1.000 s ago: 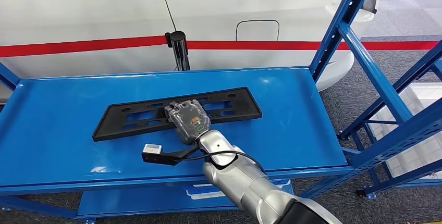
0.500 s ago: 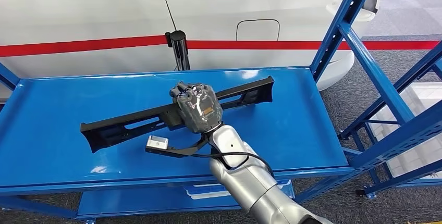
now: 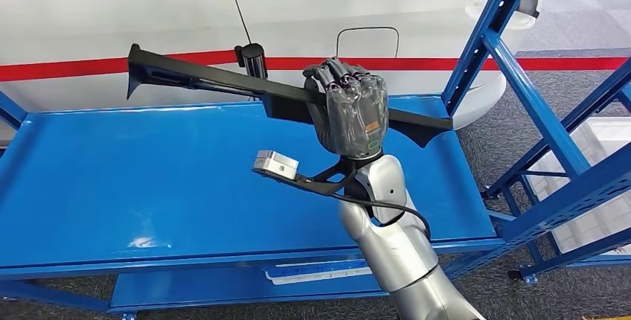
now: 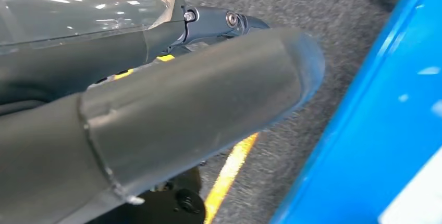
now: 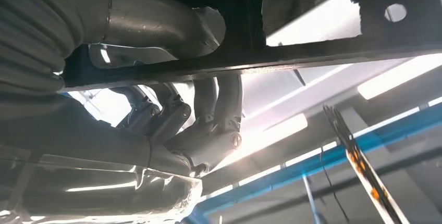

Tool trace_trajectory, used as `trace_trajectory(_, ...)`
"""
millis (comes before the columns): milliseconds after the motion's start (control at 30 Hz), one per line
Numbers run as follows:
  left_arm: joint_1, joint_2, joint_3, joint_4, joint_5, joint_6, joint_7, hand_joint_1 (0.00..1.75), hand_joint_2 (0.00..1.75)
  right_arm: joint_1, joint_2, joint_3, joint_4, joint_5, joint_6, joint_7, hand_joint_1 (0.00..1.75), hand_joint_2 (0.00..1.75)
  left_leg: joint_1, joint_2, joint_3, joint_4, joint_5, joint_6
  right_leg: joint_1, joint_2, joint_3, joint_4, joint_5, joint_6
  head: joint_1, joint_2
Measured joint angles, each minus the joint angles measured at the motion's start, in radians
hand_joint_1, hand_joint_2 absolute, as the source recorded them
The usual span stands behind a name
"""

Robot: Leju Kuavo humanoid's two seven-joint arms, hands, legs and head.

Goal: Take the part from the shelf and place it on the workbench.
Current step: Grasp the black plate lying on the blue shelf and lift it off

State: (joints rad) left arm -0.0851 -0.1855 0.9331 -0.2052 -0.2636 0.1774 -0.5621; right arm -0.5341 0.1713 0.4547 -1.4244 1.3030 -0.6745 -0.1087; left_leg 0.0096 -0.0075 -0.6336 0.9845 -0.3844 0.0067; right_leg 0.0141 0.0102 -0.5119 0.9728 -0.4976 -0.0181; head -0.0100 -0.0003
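Right hand (image 3: 350, 115) grips black part (image 3: 201, 78) above blue shelf (image 3: 111, 178); label unreadable.

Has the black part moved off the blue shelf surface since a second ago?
Yes. The black part, gripped by the right hand, has risen from lying flat on the blue shelf to clear above it, reaching the red stripe behind.

**Blue shelf and the floor under it**

A blue metal shelf (image 3: 111, 178) with a raised rim stands in front of a white vehicle. Its glossy top surface reflects light near the front edge. A lower blue shelf level (image 3: 186, 286) sits beneath it, with a white-edged tray lying on it. Blue slanted frame posts (image 3: 484, 45) rise at the right. Everything stands on grey carpet floor (image 3: 484, 149).
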Motion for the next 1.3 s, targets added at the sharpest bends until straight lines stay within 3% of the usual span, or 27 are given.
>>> trace_trajectory(367, 0.000, -0.003, 0.001, 0.000, -0.014, 0.032, 0.114, 0.00, 0.00, 0.000, -0.032, -0.007, -0.068, -0.012, 0.018, 0.005, 1.75, 1.75, 0.000, 0.000, 0.000, 0.000, 0.000, 0.000, 0.001, 0.000, 0.001, 0.000, 0.000, 0.000, 0.000, 0.000)
trace_trajectory(667, 0.000, -0.006, 0.021, 0.000, 0.000, -0.005, 0.188, 0.00, 0.00, -0.031, -0.030, -0.004, -0.066, -0.219, 0.204, -0.008, 1.75, 1.75, 0.000, -0.001, 0.000, 0.000, 0.000, 0.000, 0.000, 0.000, 0.001, 0.000, 0.000, 0.000, 0.000, 0.000)
trace_trajectory(833, -0.001, -0.007, 0.033, 0.000, 0.016, -0.003, 0.239, 0.00, 0.00, -0.057, -0.023, 0.002, -0.060, -0.287, 0.261, -0.013, 1.75, 1.75, -0.004, 0.000, 0.000, 0.006, -0.012, 0.021, -0.007, 0.000, 0.006, -0.005, -0.002, 0.007, -0.001, 0.000)
trace_trajectory(900, -0.002, -0.010, 0.043, 0.000, 0.023, -0.006, 0.253, 0.00, 0.00, -0.072, -0.016, 0.004, -0.058, -0.304, 0.274, -0.014, 1.75, 1.75, 0.001, 0.002, 0.016, -0.017, -0.005, 0.029, -0.004, -0.002, 0.005, -0.002, -0.007, 0.010, -0.001, 0.000)
trace_trajectory(967, -0.003, -0.013, 0.048, 0.000, 0.024, -0.008, 0.259, 0.00, 0.00, -0.087, -0.013, 0.006, -0.056, -0.310, 0.278, -0.015, 1.75, 1.75, 0.008, 0.006, 0.035, -0.040, 0.005, 0.037, -0.005, -0.004, -0.023, 0.058, -0.037, 0.010, 0.001, 0.000)
trace_trajectory(1033, -0.004, -0.014, 0.051, 0.000, 0.024, -0.011, 0.261, 0.00, 0.00, -0.095, -0.015, 0.008, -0.052, -0.316, 0.280, -0.016, 1.75, 1.75, 0.008, 0.007, 0.039, -0.042, 0.008, 0.040, -0.016, -0.005, -0.089, 0.184, -0.086, 0.011, 0.002, 0.000)
trace_trajectory(1100, -0.004, -0.015, 0.054, 0.000, 0.028, -0.015, 0.264, 0.00, 0.00, -0.096, -0.017, 0.010, -0.044, -0.329, 0.281, -0.018, 1.75, 1.75, 0.012, 0.006, 0.037, -0.040, 0.007, 0.037, -0.030, -0.005, -0.142, 0.266, -0.101, 0.026, 0.002, 0.000)
trace_trajectory(1133, -0.004, -0.016, 0.057, 0.000, 0.031, -0.017, 0.266, 0.00, 0.00, -0.096, -0.017, 0.013, -0.041, -0.338, 0.280, -0.021, 1.75, 1.75, 0.015, 0.006, 0.035, -0.037, 0.005, 0.033, -0.038, -0.006, -0.144, 0.258, -0.086, 0.040, 0.002, 0.000)
trace_trajectory(1200, -0.004, -0.018, 0.064, 0.000, 0.039, -0.017, 0.267, 0.00, 0.00, -0.097, -0.013, 0.019, -0.037, -0.361, 0.276, -0.032, 1.75, 1.75, 0.026, 0.006, 0.031, -0.023, -0.003, 0.019, -0.056, -0.011, -0.093, 0.138, -0.025, 0.074, 0.002, 0.000)
trace_trajectory(1233, -0.004, -0.019, 0.068, -0.001, 0.041, -0.016, 0.267, 0.00, 0.00, -0.098, -0.010, 0.023, -0.036, -0.377, 0.272, -0.039, 1.75, 1.75, 0.029, 0.005, 0.027, -0.014, -0.007, 0.008, -0.057, -0.012, -0.065, 0.089, 0.000, 0.085, 0.004, 0.000)
trace_trajectory(1267, -0.005, -0.019, 0.071, -0.001, 0.043, -0.014, 0.267, 0.00, 0.00, -0.099, -0.007, 0.026, -0.036, -0.396, 0.267, -0.047, 1.75, 1.75, 0.030, 0.004, 0.023, -0.004, -0.011, -0.003, -0.057, -0.011, -0.048, 0.055, 0.017, 0.088, 0.006, 0.000)
trace_trajectory(1300, -0.005, -0.019, 0.073, -0.002, 0.043, -0.013, 0.267, 0.00, 0.00, -0.100, -0.004, 0.027, -0.036, -0.418, 0.263, -0.054, 1.75, 1.75, 0.029, 0.002, 0.017, 0.007, -0.014, -0.011, -0.057, -0.008, -0.045, 0.048, 0.020, 0.085, 0.007, 0.000)
